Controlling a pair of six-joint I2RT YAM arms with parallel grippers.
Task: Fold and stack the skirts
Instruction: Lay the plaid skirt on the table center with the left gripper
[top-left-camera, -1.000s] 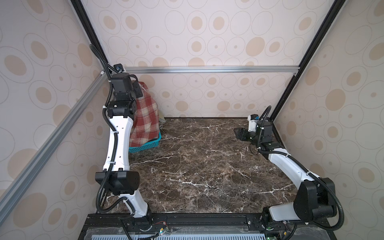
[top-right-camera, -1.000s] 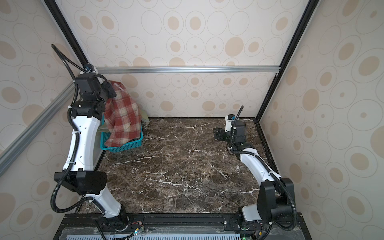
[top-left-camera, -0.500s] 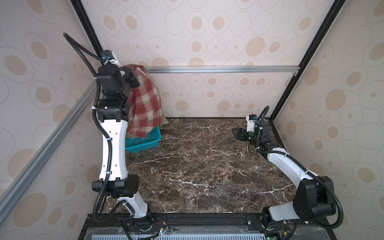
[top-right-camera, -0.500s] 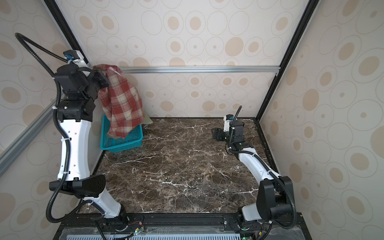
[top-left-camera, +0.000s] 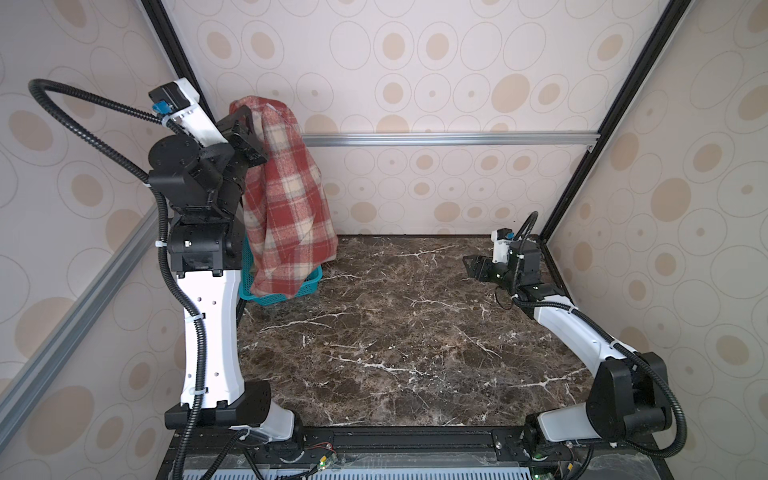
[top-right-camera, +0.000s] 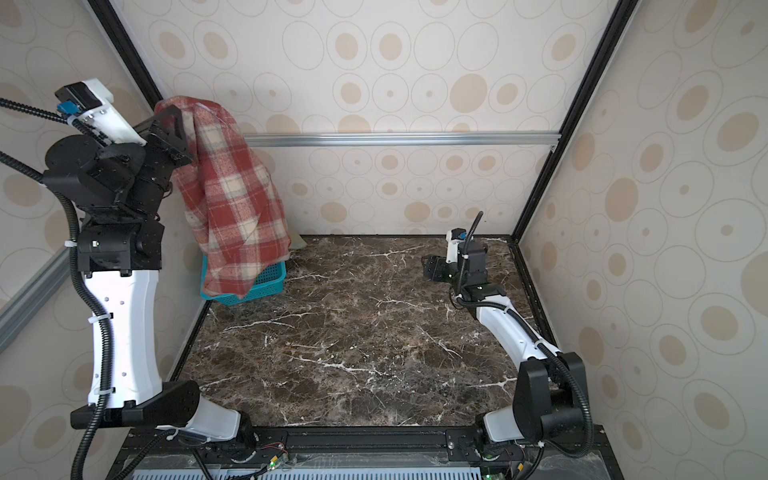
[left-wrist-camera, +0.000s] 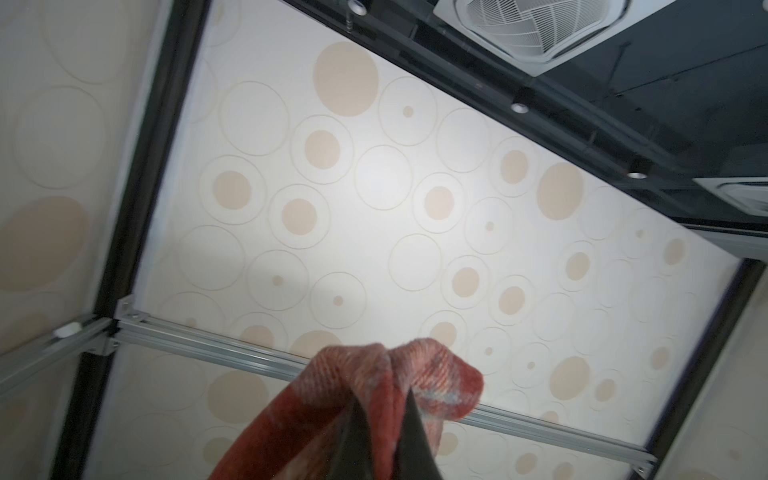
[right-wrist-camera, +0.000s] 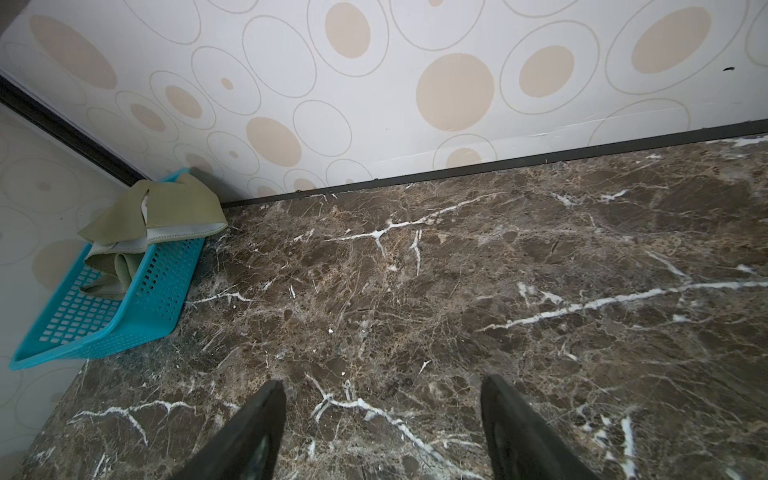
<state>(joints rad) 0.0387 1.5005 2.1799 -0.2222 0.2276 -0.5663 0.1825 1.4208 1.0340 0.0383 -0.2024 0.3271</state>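
Our left gripper (top-left-camera: 244, 124) is clenched on a bunched edge of the plaid skirt (top-left-camera: 289, 199), which hangs long-axis down, hem over the teal basket (top-left-camera: 308, 286) at ten o'clock of the marble tabletop (top-left-camera: 395, 340). Bare marble lies toward four o'clock from it — left arm nearer. Our right gripper (top-left-camera: 473, 266), spread and empty, sits at two o'clock. The olive-green skirt (right-wrist-camera: 166, 208) lies in the basket — largely hidden in both top views.

Marble surface (top-left-camera: 395, 332) is wide open, loads of room to pass. Only clutter is the teal basket (right-wrist-camera: 162, 291) in the far left corner, with the plaid skirt (top-left-camera: 286, 199) hanging in the air above it and the olive skirt (right-wrist-camera: 178, 203) spilling over its rim.
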